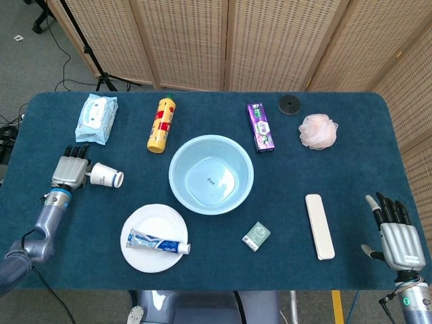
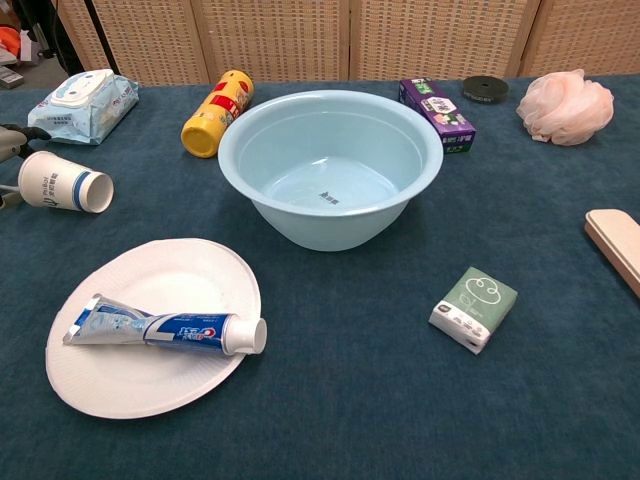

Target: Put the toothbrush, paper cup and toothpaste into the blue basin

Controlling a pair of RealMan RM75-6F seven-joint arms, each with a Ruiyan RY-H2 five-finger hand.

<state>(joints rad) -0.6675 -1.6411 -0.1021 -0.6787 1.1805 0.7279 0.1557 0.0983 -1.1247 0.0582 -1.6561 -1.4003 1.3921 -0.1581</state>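
paper cup on its side, touching left hand

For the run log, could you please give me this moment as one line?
left hand: touches paper cup on its side | right hand: open, idle | toothpaste: on white plate | blue basin: empty

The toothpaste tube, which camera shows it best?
The chest view: the toothpaste tube lies close to the lens on the white plate, cap pointing right, its printing visible though not readable. The head view shows the same tube from above, whole but small.
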